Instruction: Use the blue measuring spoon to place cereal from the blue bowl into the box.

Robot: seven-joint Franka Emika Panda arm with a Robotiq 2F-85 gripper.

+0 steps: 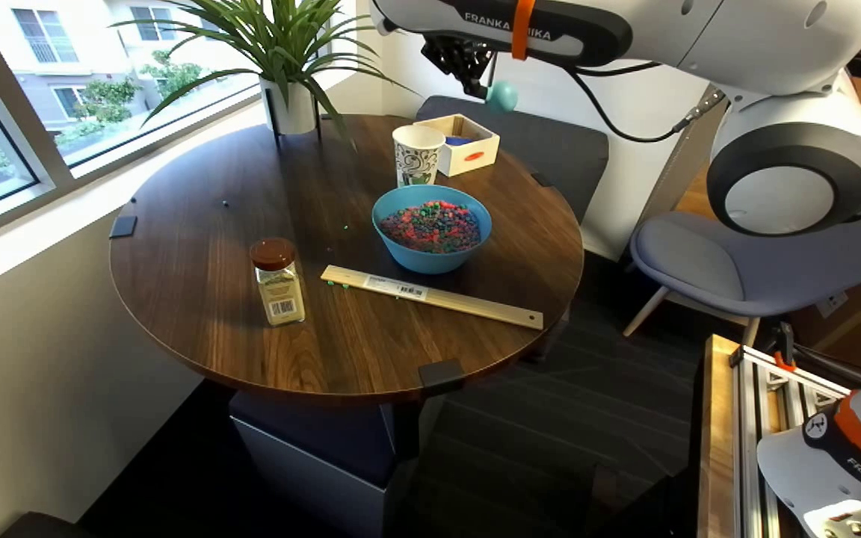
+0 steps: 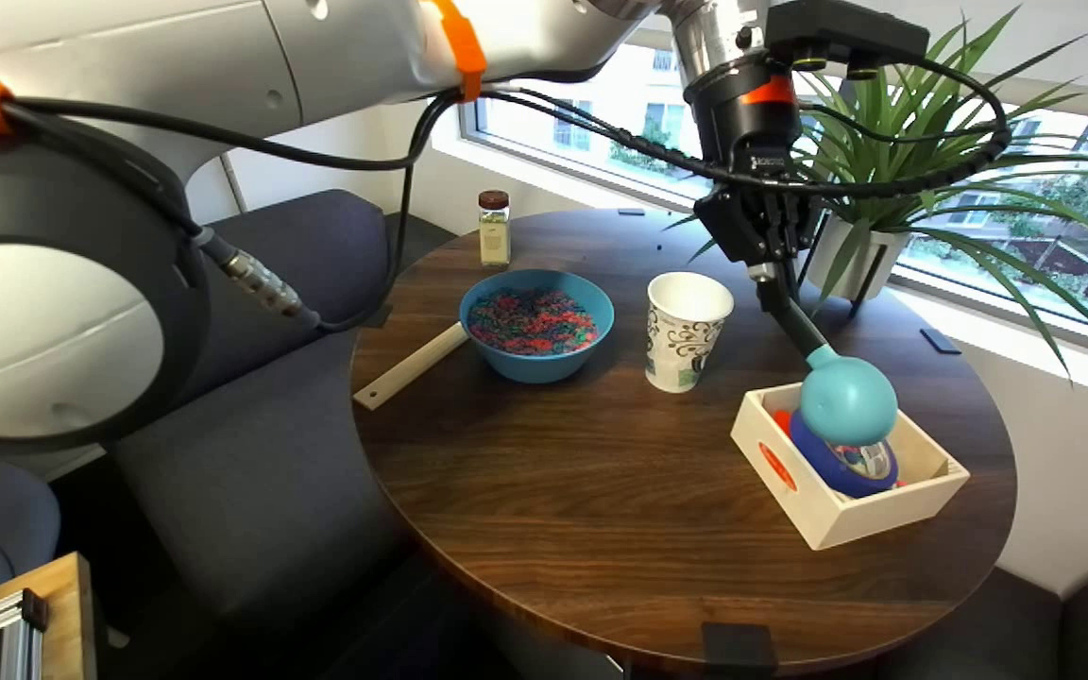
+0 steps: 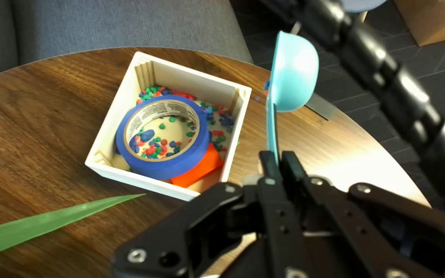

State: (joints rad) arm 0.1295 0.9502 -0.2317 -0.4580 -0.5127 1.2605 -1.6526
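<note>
My gripper (image 1: 480, 87) (image 2: 767, 274) (image 3: 280, 157) is shut on the handle of the light-blue measuring spoon (image 1: 501, 97) (image 2: 848, 401) (image 3: 296, 75). The scoop is turned on its side, beside and above the box (image 1: 469, 155) (image 2: 804, 505) (image 3: 232, 90). Its inside is hidden. A few blue and red bits show by its rim in the wrist view. The box holds scattered coloured cereal pieces (image 3: 157, 148), a blue tape roll (image 3: 160, 166) and an orange item (image 3: 199, 168). The blue bowl (image 1: 430, 261) (image 2: 536, 366), full of cereal (image 1: 430, 226) (image 2: 530, 321), is out of the wrist view.
A white patterned cup (image 1: 417, 153) (image 2: 681, 331) stands between bowl and box. A wooden stick (image 1: 445, 299) (image 2: 412, 366) lies by the bowl. A red-lidded jar (image 1: 279, 288) (image 2: 495, 229) and a potted plant (image 1: 292, 108) stand around. A plant leaf (image 3: 48, 222) hangs near the gripper.
</note>
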